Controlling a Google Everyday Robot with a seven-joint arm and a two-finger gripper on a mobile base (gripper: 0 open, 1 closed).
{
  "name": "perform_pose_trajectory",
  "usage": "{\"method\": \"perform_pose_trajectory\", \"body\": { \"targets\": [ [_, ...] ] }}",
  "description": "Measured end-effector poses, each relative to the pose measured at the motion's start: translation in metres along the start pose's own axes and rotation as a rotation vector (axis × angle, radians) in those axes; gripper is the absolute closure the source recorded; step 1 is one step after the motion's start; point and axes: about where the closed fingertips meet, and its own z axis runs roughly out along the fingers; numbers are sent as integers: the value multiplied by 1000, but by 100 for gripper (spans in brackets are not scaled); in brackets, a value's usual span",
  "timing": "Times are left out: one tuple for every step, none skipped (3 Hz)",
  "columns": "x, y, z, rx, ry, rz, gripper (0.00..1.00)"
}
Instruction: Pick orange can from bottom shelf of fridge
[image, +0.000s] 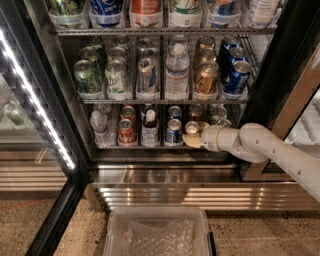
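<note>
The fridge stands open with its wire racks full of drinks. The orange can stands on the bottom shelf, right of centre, with its silver lid showing. My gripper reaches in from the right on a white arm and sits right at the front of the orange can, covering its lower body. I cannot tell whether it touches or grips the can. A second amber can stands behind it.
On the bottom shelf, left of the orange can, stand a blue can, a dark bottle, a red can and a water bottle. The glass door with its LED strip is open at the left. A clear plastic bin lies on the floor below the steel grille.
</note>
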Motion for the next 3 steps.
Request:
{"method": "perform_pose_trajectory", "body": {
  "targets": [
    [0, 0, 0, 0, 0, 0, 92],
    [0, 0, 0, 0, 0, 0, 100],
    [-7, -1, -3, 0, 0, 0, 100]
  ]
}}
